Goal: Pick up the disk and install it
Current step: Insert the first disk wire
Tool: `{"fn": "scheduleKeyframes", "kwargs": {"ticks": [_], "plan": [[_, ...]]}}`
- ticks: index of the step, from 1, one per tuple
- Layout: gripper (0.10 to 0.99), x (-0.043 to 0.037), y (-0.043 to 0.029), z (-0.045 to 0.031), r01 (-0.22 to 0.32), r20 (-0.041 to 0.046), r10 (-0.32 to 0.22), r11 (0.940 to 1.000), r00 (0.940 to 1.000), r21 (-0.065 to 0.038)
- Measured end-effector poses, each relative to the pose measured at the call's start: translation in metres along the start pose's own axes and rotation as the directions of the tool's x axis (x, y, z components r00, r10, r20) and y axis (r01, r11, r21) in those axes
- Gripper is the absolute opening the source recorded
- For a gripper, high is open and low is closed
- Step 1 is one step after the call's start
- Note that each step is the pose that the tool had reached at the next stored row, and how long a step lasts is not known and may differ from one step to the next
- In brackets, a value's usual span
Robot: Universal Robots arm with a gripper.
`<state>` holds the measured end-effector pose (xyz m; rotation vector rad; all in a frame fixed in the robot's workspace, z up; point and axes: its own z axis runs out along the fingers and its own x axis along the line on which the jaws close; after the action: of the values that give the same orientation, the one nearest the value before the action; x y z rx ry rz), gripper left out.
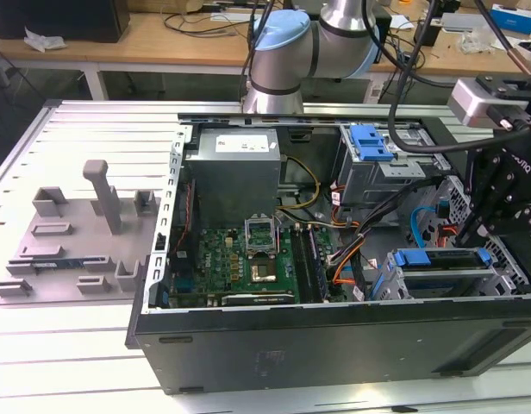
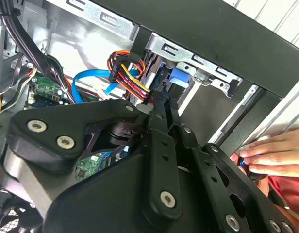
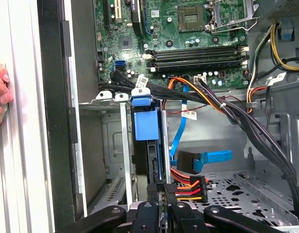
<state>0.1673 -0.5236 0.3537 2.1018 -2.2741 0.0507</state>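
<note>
Claw (image 3: pixel 161 191) clamped on disk (image 3: pixel 145 124), disk upright in drive cage (image 3: pixel 103 104) just beyond fingertips

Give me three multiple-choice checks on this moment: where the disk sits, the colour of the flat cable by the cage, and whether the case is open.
1. The disk sits:
A) on the grey tray outside
B) in the drive cage inside the case
C) on the power supply

2. The flat cable beside the cage is:
A) blue
B) green
C) white

3. The computer case is:
A) closed
B) open on its side
C) wrapped

Answers:
1B, its blue carrier stands in the cage's slot.
2A, a blue ribbon runs beside it.
3B, the motherboard lies exposed.
</note>
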Motion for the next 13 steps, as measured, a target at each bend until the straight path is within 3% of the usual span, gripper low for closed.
{"fn": "scheduleKeyframes", "kwargs": {"ticks": [13], "plan": [[0.169,0.0004,-0.0001,0.0048,0.000,0.0002,0.000,1.0000,1.0000,0.000]]}}
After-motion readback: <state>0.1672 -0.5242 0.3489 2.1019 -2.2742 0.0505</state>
